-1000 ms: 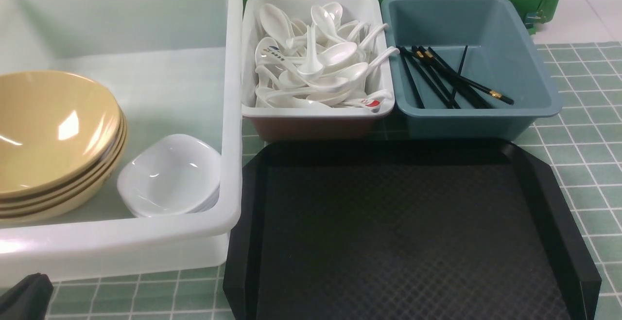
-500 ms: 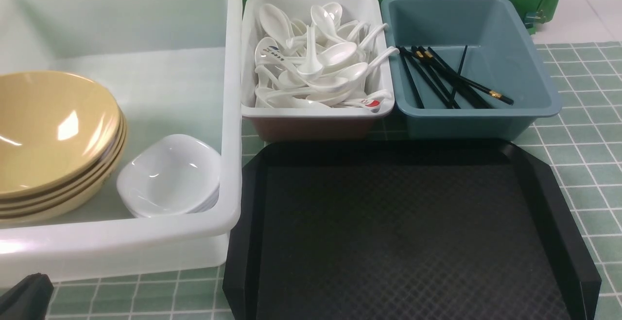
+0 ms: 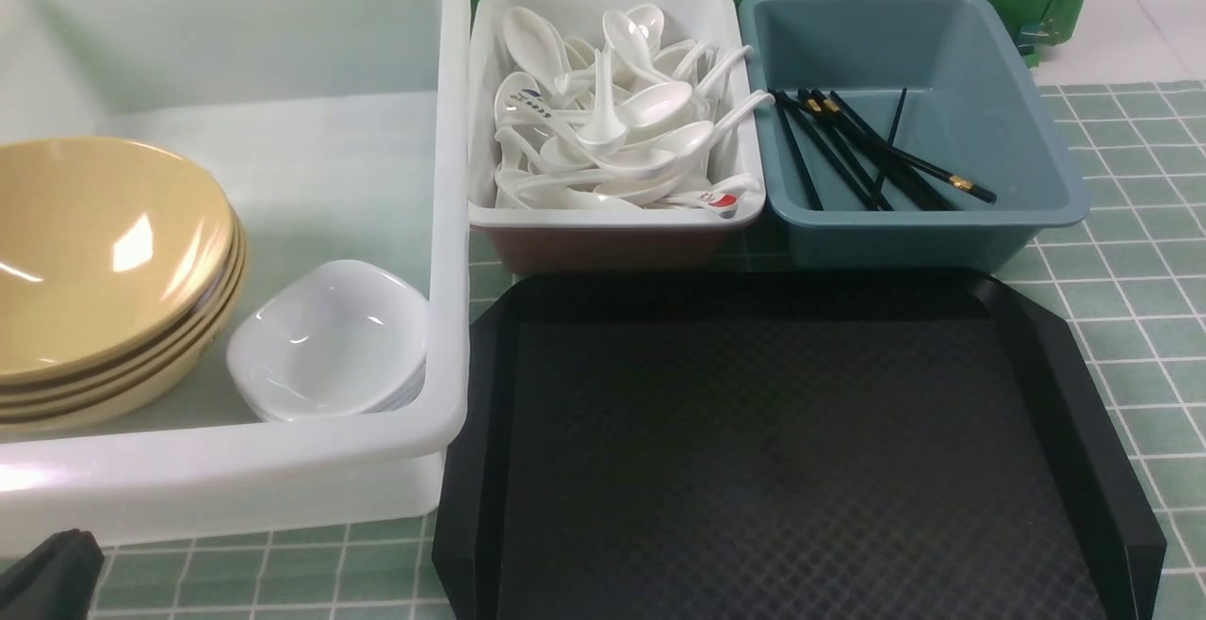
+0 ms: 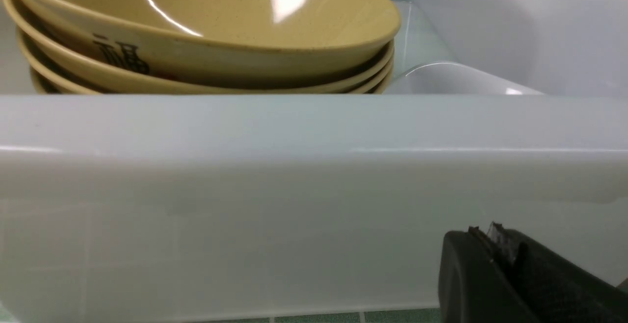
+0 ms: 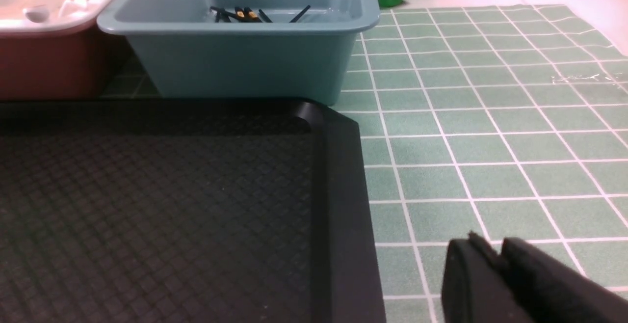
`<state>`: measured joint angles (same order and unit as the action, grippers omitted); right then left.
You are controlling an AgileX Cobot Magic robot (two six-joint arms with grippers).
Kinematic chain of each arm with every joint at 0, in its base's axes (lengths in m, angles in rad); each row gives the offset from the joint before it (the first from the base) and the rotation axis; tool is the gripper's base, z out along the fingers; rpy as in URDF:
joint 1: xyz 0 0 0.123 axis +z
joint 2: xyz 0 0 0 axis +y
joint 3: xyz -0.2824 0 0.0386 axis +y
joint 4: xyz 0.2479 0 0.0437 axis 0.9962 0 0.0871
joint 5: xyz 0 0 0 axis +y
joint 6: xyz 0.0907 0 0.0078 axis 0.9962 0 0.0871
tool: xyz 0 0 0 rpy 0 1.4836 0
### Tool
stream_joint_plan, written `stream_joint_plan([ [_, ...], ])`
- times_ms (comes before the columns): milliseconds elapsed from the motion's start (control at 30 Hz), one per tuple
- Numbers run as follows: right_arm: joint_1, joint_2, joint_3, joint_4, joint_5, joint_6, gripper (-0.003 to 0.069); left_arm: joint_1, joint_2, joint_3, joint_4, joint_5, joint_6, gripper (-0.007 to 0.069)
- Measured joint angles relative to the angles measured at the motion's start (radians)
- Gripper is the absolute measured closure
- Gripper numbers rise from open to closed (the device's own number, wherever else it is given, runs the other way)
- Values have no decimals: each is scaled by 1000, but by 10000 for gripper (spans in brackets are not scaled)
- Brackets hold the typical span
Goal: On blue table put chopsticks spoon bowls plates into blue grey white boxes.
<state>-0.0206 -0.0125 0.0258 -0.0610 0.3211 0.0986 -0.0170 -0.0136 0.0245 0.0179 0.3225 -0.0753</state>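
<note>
From my remote seat, the sorting looks all but done: the black tray point(image 3: 791, 450) lies bare on the blue table point(image 3: 1121, 309), and everything I can see is already boxed. The left gripper point(image 4: 495, 249) sits clenched and empty just outside the near wall of the large white box point(image 3: 236, 469), while the right gripper point(image 5: 495, 254) hovers low over the tiles beside the tray's corner, its jaws nearly together with nothing between them (whether they are fully shut I cannot tell). I judge the main risk to be clumsy parking: the left arm, this close to the box wall, could nudge the box if it swings, and that would jolt the tilted stack of bowls point(image 3: 104, 262) onto the plates point(image 3: 330, 337) touching them. I count four tan bowls nested together and at least two white plates, the lower ones mostly hidden. The spoons point(image 3: 612, 121) heap in the small white box point(image 3: 612, 220), too tangled to count, roughly a couple of dozen. About six chopsticks point(image 3: 867, 154) lie crossed in the blue-grey box point(image 3: 999, 83), one propped against the far wall.
</note>
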Motion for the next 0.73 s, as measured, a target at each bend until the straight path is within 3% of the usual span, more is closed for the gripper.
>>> stream_joint_plan([
  [733,0,0,0,0,0,0,512,0,0,0,0,0,1,622],
])
